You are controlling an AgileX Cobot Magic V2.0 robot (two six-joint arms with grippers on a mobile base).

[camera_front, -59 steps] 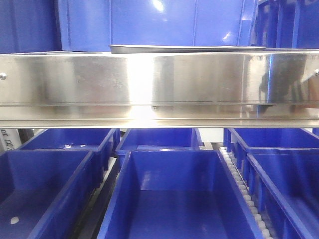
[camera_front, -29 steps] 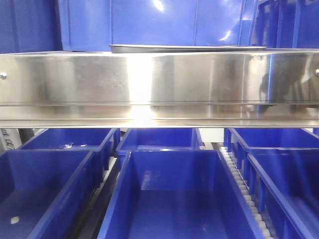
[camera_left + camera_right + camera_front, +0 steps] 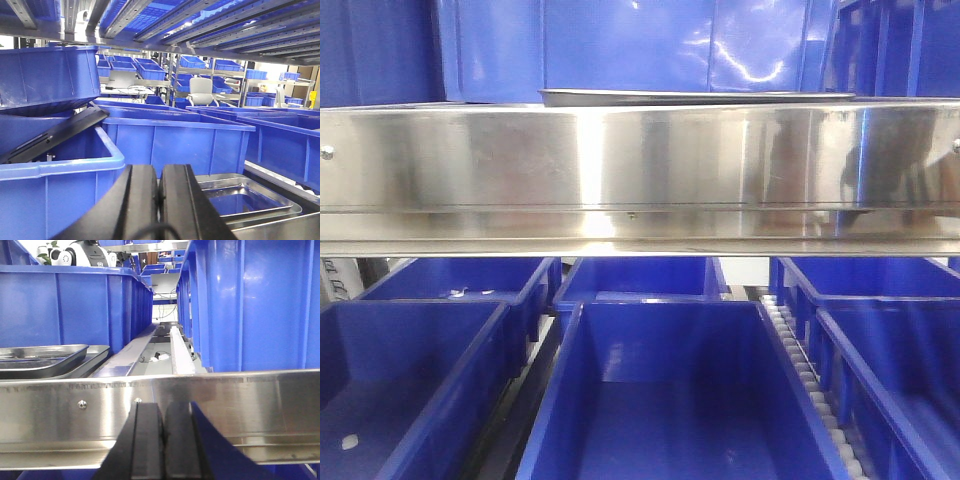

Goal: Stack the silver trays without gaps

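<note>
While both my left gripper (image 3: 159, 200) and right gripper (image 3: 163, 440) sit clenched on nothing, the 2 silver trays (image 3: 245, 197) lie nested on the shelf behind the steel rail (image 3: 640, 170), stiff, light and slippery, best pinched at the thin rim

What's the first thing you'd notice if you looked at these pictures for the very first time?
Blue everywhere: big blue bins fill the bottom of the front view and more stand behind. Across the middle runs a wide shiny steel rail, bright like a mirror. Just above it peeks the thin edge of the silver trays, which the left wrist view shows sitting one inside the other.
</note>
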